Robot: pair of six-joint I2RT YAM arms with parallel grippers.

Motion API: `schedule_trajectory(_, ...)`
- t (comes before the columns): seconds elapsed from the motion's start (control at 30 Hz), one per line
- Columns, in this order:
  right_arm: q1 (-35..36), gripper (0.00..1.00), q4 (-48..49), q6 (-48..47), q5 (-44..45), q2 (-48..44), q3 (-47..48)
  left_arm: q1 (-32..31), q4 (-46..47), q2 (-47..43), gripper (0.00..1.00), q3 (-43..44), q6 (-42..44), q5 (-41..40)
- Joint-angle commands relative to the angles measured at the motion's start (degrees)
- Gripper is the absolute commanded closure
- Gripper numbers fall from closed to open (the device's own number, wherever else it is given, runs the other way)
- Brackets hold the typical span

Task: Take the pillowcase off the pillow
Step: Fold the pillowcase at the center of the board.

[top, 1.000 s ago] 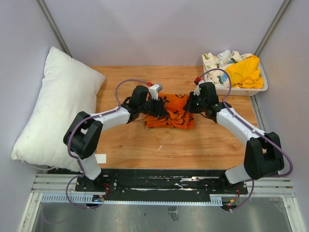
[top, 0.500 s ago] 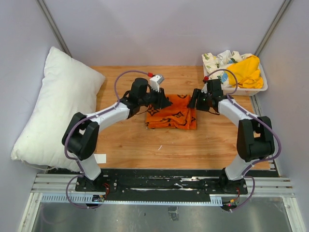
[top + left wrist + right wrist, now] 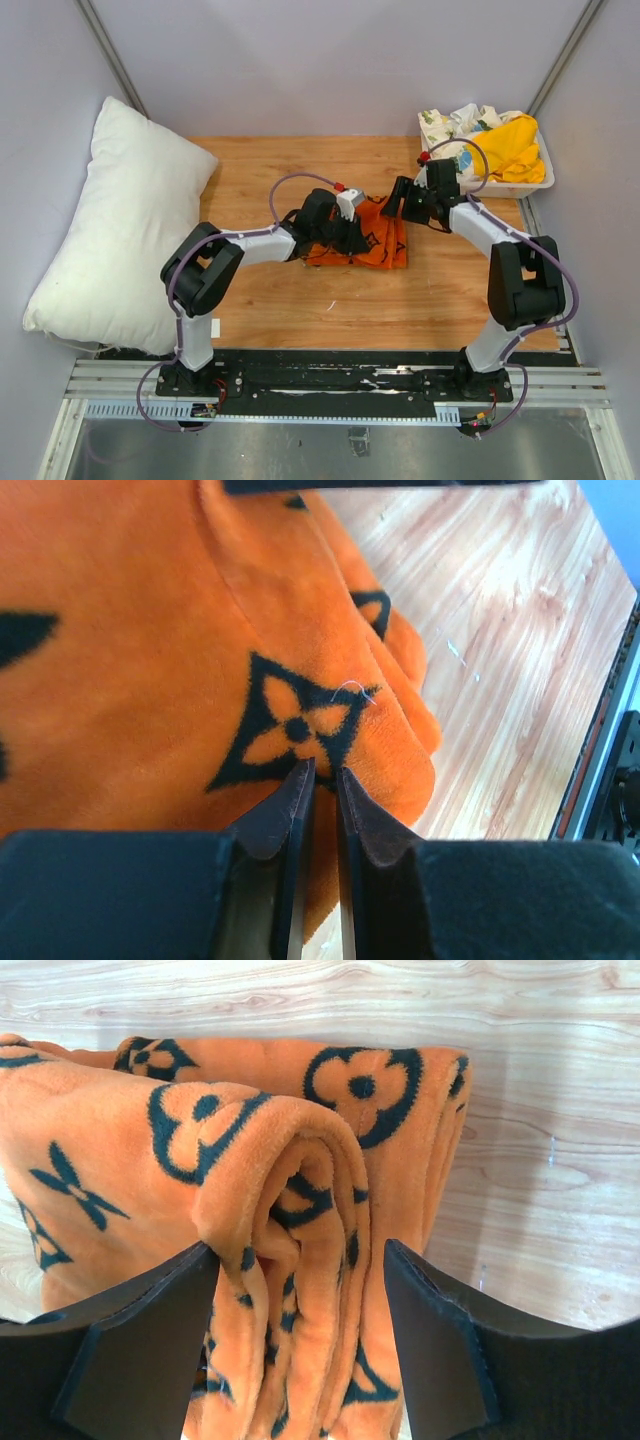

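Observation:
The orange pillowcase (image 3: 385,245) with black motifs lies folded in a thick bundle on the wooden table, mid-right. It is off the plump white pillow (image 3: 110,230), which leans apart at the left wall. My left gripper (image 3: 350,232) sits low on the bundle's left part. In the left wrist view its jaws (image 3: 322,770) are pinched nearly together on the plush fabric (image 3: 130,660) at a black flower motif. My right gripper (image 3: 398,205) is open at the bundle's far right corner, its fingers (image 3: 160,1330) straddling the folded edge (image 3: 300,1210) without squeezing it.
A white bin (image 3: 536,182) stands at the back right corner, holding a yellow cloth (image 3: 510,148) and a white floral cloth (image 3: 450,125). Grey walls close in both sides and the back. A small white slip (image 3: 207,327) lies near the table's front left.
My right gripper let go of the pillowcase, opened and drew back toward the bin. My left arm swung right and lower over the bundle, which now lies more compact, shifted slightly right.

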Motion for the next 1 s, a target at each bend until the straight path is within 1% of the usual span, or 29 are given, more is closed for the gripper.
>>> schedule_trajectory(0.0, -0.5, 0.32, 5.6, 2.1, -2.7, 3.5, -1.8, -0.9, 5.4, 1.0, 0.82, -2.6, -2.5, 1.3)
schedule_trajectory(0.2, -0.5, 0.37, 7.3, 2.3, -3.8, 6.1, -1.8, -0.9, 7.1, 1.4, 0.82, -4.6, -3.5, 1.5)
schedule_trajectory(0.4, -0.5, 0.47, 9.4, 3.1, -5.0, 7.2, -2.9, -0.9, 8.3, 1.7, 0.82, -5.1, -4.4, 2.0)
schedule_trajectory(0.5, -0.4, 0.46, 9.9, 2.5, -5.1, 6.5, -3.2, -0.9, 8.0, 2.1, 0.82, -4.8, -4.3, 2.0)
schedule_trajectory(0.67, -0.3, 0.4, 10.0, 1.4, -5.6, 5.7, -3.0, -0.9, 7.9, 2.5, 0.82, -4.4, -4.4, 2.2)
schedule_trajectory(0.8, -0.2, 0.41, 12.9, 1.9, -8.9, 5.8, -3.6, -0.9, 7.8, 2.3, 0.82, -4.7, -4.3, 2.0)
schedule_trajectory(0.87, -0.1, 0.45, 14.5, 2.8, -11.6, 6.6, -3.5, -0.9, 7.7, 2.1, 0.82, -4.9, -4.2, 1.7)
schedule_trajectory(0.9, -0.1, 0.51, 15.1, 3.2, -12.8, 7.0, -3.6, -0.9, 7.6, 2.0, 0.82, -5.0, -4.1, 1.6)
schedule_trajectory(0.93, -0.2, 0.54, 15.5, 3.5, -13.2, 7.2, -3.5, -0.9, 7.5, 1.9, 0.82, -5.0, -4.0, 1.5)
schedule_trajectory(0.97, -0.2, 0.62, 15.6, 3.8, -13.4, 7.2, -3.5, -0.9, 7.3, 1.7, 0.82, -4.9, -3.7, 1.2)
